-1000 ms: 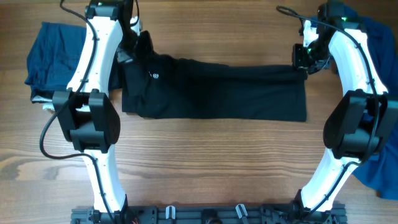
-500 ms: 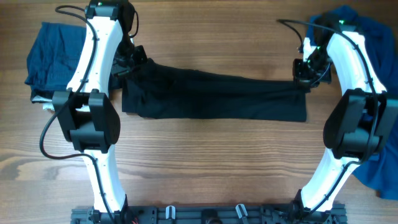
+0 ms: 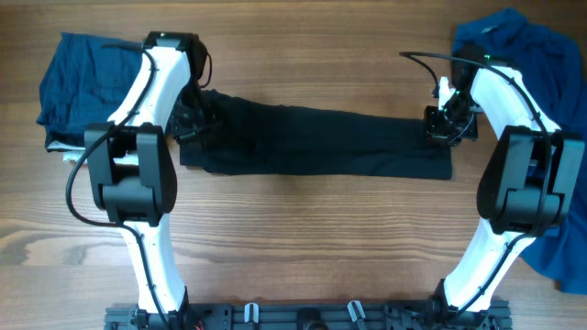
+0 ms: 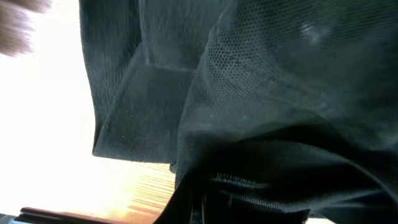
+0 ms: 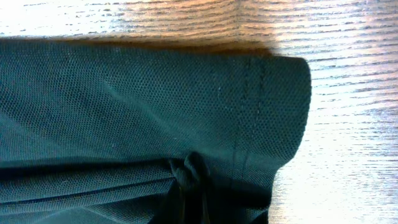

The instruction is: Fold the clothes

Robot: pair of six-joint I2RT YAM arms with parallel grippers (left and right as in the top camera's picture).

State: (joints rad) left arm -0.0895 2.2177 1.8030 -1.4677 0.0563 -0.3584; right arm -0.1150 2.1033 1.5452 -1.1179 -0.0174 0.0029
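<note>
Overhead, we find the black shirt (image 3: 312, 142) lying as a long band across the middle of the table (image 3: 293, 238). Its left end is pinched in the closed left gripper (image 3: 200, 117) and its right end in the closed right gripper (image 3: 440, 125), a two-ended hold we judge is meant to keep the cloth taut and straight for a lengthwise fold. We note no containers: a dark blue garment (image 3: 83, 78) lies far left, and a bright blue garment (image 3: 541, 46) is heaped far right.
</note>
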